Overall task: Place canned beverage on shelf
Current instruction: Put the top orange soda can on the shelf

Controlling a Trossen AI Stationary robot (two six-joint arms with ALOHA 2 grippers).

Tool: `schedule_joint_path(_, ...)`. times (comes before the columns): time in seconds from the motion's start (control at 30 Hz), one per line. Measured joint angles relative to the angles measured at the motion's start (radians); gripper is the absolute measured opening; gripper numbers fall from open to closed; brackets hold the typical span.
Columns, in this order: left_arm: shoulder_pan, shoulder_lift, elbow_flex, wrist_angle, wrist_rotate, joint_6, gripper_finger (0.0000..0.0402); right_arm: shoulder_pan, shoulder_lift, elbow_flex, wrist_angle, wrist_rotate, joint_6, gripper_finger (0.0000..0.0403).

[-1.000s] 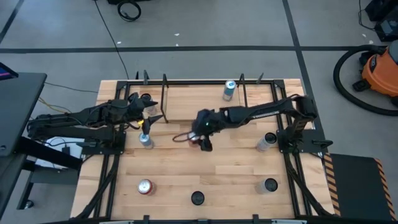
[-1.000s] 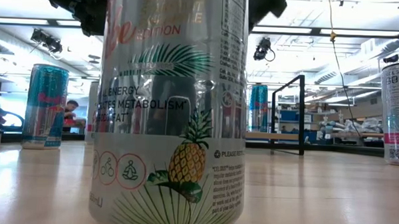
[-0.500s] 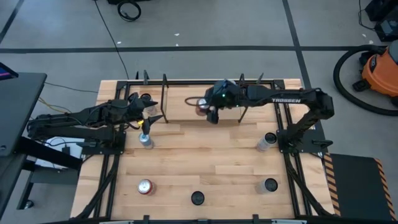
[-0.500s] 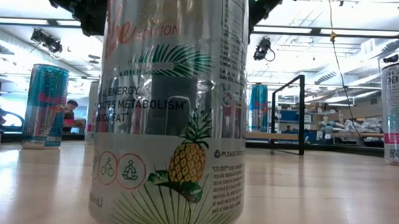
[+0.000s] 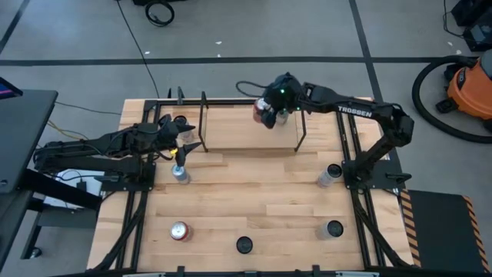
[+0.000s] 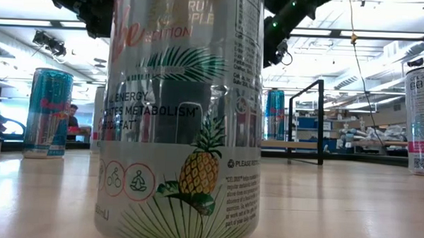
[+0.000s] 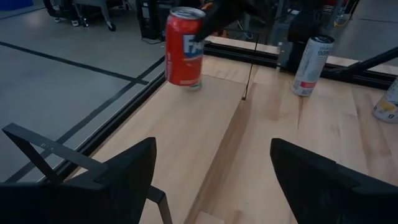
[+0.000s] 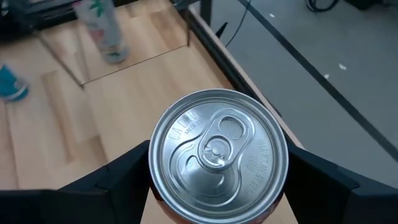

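High view: right arm stretched over the shelf (image 5: 231,131), fingers (image 8: 323,180) pinching a red can (image 5: 267,114); left fingers (image 7: 130,168) spread.

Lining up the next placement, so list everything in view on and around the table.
Shelf: one, black rods with a light wood board, far middle of the table.
Red can: one, red, held over the shelf's right part.
Teal-topped can: one, silver, on the shelf, partly hidden.
Silver can: one, silver, by the left arm.
Red-topped can: one, near left.
Dark-topped can: one, near middle.
Second dark-topped can: one, near right.
Pale can: one, silver, by the right arm's base.
Vacuum: one, orange and black, on the floor to the right.
Left end effector: open, empty, beside the shelf's left end.
Right end effector: shut on the red can.
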Motion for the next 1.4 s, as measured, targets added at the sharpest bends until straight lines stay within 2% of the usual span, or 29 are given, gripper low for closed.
schedule_joint_path(0.2, 0.000, 0.000, 0.000, 0.000, 0.000, 0.068, 0.0318, -0.024, 0.001, -0.079, 0.073, -0.011, 0.023, 0.0309)
schedule_joint_path(0.47, 0.000, 0.000, 0.000, 0.000, 0.000, 0.068, 0.0318, -0.047, 0.001, -0.150, 0.173, -0.015, 0.028, 0.0309)
schedule_joint_path(0.63, 0.000, 0.000, 0.000, 0.000, 0.000, 0.068, 0.0318, -0.067, 0.001, -0.186, 0.177, -0.015, 0.031, 0.0309)
schedule_joint_path(0.8, 0.000, 0.000, 0.000, 0.000, 0.000, 0.068, 0.0318, -0.076, 0.001, -0.221, 0.241, -0.046, 0.043, 0.0309)
schedule_joint_path(1.4, 0.000, 0.000, 0.000, 0.000, 0.000, 0.068, 0.0318, -0.076, 0.001, -0.232, 0.321, -0.095, -0.006, 0.0309)
